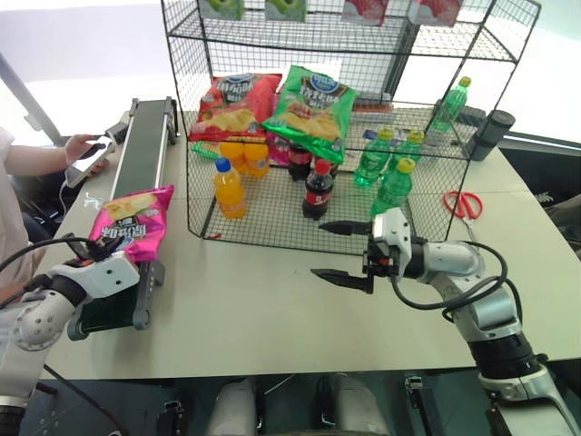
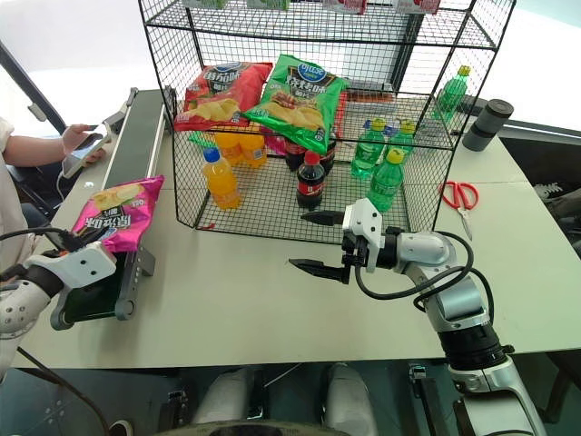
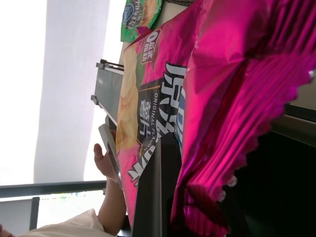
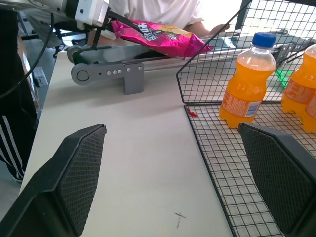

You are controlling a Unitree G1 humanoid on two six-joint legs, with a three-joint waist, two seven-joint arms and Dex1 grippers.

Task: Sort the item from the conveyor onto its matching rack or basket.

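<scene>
One magenta-pink chip bag is lying on the near end of the conveyor, at about nine o'clock from the middle of the table. We are seeing the left gripper at the bag's near edge, its jaws closed fully on the crimped seam; in the left wrist view the pink foil is crowding right up against the camera, and in the right wrist view the bag is lying flat along the belt. We are not seeing it lifted off the belt.

The right gripper is hanging above the bare tabletop at about three o'clock from the bag, pointing towards the conveyor, its two black fingers spread wide and holding nothing. It is sitting just in front of the rack, which is occupying the far side of the table at twelve o'clock.

On the rack's middle tier a red chip bag and a green chip bag are leaning side by side. On the lowest tier, orange soda bottles, cola bottles and green bottles are standing. Red scissors are lying on the table to the right of the rack. A person's hand is holding a phone beside the conveyor's far part.
</scene>
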